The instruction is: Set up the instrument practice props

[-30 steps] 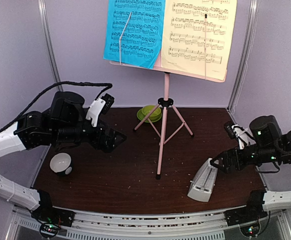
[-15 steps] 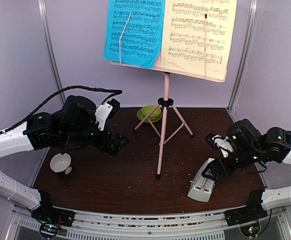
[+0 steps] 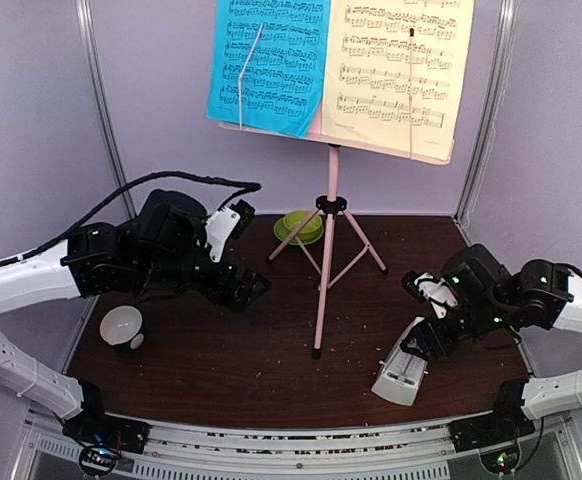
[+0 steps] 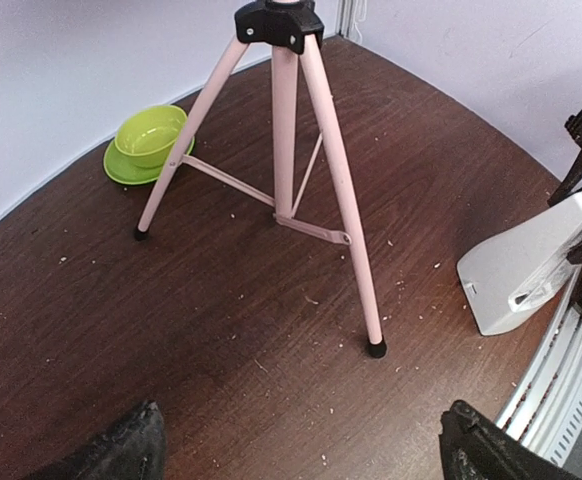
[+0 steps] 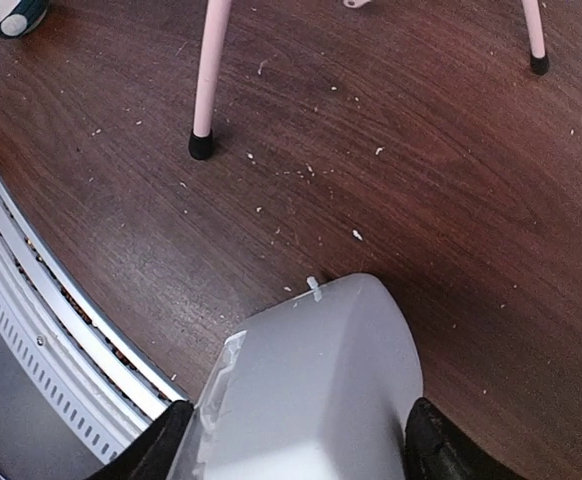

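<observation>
Two right jaws flank the metronome (image 5: 311,390), one each side.

A dark brown wooden table (image 3: 261,340) with a curved near edge carries four things. A pink music stand (image 3: 328,235) rests on its three black-tipped feet around the middle, one foot toward the near edge and two farther back. A green cup (image 4: 151,135) on a matching saucer (image 4: 121,165) sits at the back by the wall, just beside the stand's back left leg. A small white-and-dark bowl (image 3: 122,327) stands at the left edge. A white metronome (image 3: 403,372) sits at the near right, close to the front edge. Pale specks (image 5: 356,235) are scattered over the wood.
</observation>
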`<state>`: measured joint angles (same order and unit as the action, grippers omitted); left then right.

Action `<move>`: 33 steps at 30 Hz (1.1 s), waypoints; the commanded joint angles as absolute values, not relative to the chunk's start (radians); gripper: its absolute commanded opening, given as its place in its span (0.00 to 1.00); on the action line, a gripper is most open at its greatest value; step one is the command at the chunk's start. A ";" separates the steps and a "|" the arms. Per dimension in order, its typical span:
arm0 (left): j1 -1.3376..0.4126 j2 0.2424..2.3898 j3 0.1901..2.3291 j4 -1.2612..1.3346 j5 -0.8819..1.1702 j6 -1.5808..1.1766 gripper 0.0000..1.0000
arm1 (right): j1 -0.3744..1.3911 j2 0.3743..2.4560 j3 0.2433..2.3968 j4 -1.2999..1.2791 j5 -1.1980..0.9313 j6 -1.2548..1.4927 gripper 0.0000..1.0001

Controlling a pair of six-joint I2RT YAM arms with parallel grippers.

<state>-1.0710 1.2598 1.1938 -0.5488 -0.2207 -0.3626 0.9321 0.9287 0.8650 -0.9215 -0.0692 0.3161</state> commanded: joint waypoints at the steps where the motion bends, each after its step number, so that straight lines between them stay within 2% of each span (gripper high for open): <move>1: -1.075 1.224 1.207 -0.478 -0.230 -0.335 0.98 | 0.942 0.906 0.847 -0.844 -0.043 0.373 0.62; 9: -1.075 1.247 1.209 -0.462 -0.225 -0.318 0.98 | 0.952 0.891 0.877 -0.818 0.036 0.465 0.45; 20: -1.138 1.350 1.149 -0.199 -0.114 -0.206 0.97 | 0.980 0.976 0.947 -0.698 0.194 0.742 0.35; 24: -1.169 1.432 1.143 -0.103 -0.055 -0.179 0.97 | 1.012 1.066 1.039 -0.749 0.261 0.778 0.38; 29: -1.215 1.533 1.147 0.017 -0.025 -0.152 0.97 | 1.029 1.152 1.080 -0.813 0.328 0.846 0.47; 31: -1.227 1.566 1.146 0.060 -0.020 -0.150 0.97 | 1.038 1.171 1.087 -0.814 0.330 0.871 0.56; 33: -1.238 1.593 1.129 0.104 -0.026 -0.157 0.98 | 1.049 1.175 1.087 -0.809 0.331 0.900 0.70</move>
<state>-1.2194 1.5608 1.1500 -0.0673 -0.0509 -0.1768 1.0306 1.1763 1.0443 -0.8246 0.2569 0.8139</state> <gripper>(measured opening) 0.973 0.589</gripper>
